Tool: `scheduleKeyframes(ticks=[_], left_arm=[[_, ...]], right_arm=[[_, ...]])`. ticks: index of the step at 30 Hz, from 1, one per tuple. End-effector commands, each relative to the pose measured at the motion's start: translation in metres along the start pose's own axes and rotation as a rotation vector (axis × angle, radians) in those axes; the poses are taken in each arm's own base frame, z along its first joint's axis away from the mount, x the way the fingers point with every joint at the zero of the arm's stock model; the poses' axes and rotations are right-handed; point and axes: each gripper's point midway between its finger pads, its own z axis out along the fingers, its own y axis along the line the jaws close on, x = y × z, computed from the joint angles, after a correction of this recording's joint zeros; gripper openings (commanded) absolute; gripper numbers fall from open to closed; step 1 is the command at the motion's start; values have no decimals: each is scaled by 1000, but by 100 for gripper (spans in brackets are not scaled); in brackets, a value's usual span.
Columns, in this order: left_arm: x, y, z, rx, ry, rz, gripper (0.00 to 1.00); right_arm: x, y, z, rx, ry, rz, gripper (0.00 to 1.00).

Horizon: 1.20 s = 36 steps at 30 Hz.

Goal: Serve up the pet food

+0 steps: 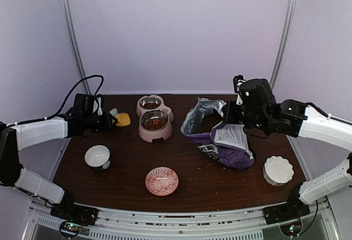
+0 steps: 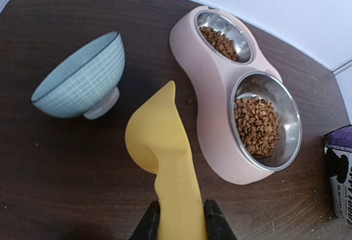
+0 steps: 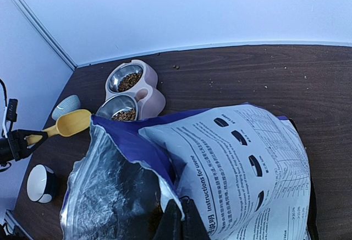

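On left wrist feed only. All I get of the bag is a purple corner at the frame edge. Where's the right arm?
Observer: Right tool is clamped on the rim of the purple bag.
Operator: Left tool has the yellow scoop. Is the bag open?
Observer: Yes, its mouth gapes toward the pink feeder, and kibble shows inside.
Operator: Any dishes besides the blue bowl?
Observer: Three along the near side: a dark cup on the left, a red patterned dish in the centre, a white scalloped bowl on the right.
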Motion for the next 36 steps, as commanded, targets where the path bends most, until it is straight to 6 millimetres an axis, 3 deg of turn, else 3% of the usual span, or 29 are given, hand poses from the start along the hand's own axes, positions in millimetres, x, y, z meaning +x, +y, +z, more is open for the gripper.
scheduleKeyframes(ticks=[1, 9, 16, 27, 29, 31, 36], left_arm=[[-7, -4, 3, 57, -96, -97, 0], [29, 0, 31, 106, 1, -170, 8], [48, 6, 42, 106, 44, -185, 29], [43, 11, 36, 62, 34, -159, 71], [41, 13, 34, 50, 28, -156, 86], [38, 15, 30, 35, 14, -151, 94], [23, 23, 12, -29, -64, -130, 98]], right_arm=[[17, -21, 5, 75, 48, -26, 0], [19, -22, 6, 82, 51, -22, 0], [20, -23, 8, 89, 54, -23, 0], [21, -22, 12, 95, 58, -27, 0], [21, -22, 12, 95, 58, -29, 0], [20, -21, 11, 95, 56, -28, 0], [15, -20, 8, 87, 50, -38, 0]])
